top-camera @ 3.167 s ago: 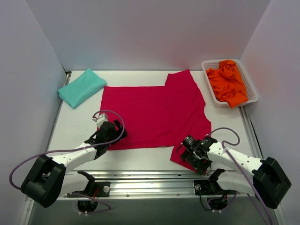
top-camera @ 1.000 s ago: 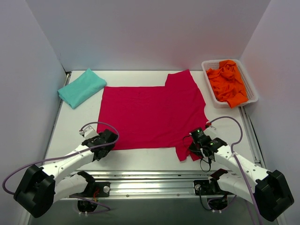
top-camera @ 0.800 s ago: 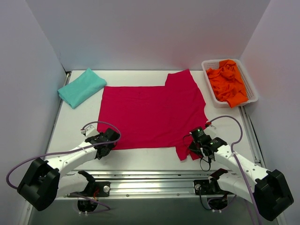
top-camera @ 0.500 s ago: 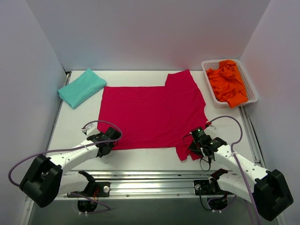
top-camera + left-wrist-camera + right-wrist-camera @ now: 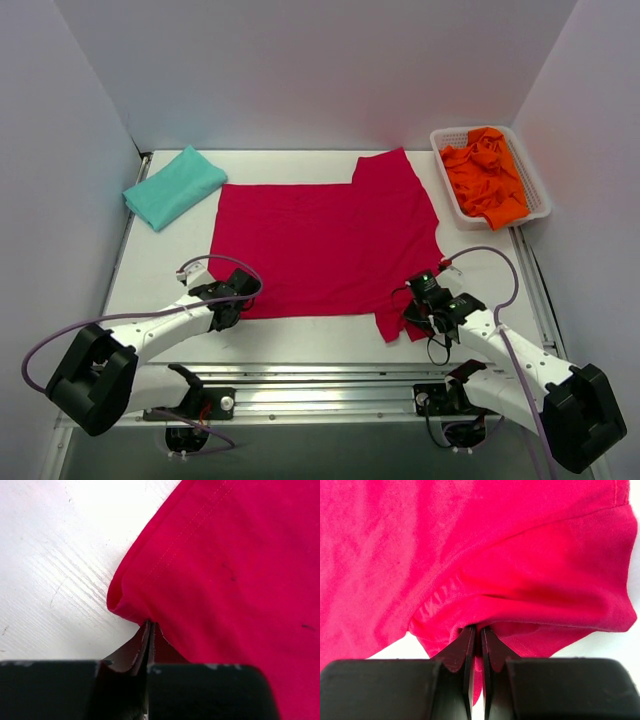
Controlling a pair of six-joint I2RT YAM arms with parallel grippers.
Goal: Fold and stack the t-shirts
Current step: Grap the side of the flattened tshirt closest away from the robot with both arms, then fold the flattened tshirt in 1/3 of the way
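Note:
A crimson red t-shirt (image 5: 330, 245) lies spread flat across the middle of the table. My left gripper (image 5: 236, 300) sits at its near left corner, shut on the hem (image 5: 131, 611), which bunches up at the fingertips. My right gripper (image 5: 420, 305) is shut on the cloth (image 5: 520, 605) by the near right sleeve, with folds gathered between the fingers. A folded teal t-shirt (image 5: 174, 186) rests at the far left. Crumpled orange t-shirts (image 5: 485, 172) fill the basket at the far right.
The white slotted basket (image 5: 533, 175) stands against the right wall. White walls close in the table on three sides. A metal rail (image 5: 320, 375) runs along the near edge between the arm bases.
The left gripper slid right to the red shirt's near left corner and shut on the hem. The right gripper has held its pinch on the cloth without moving.

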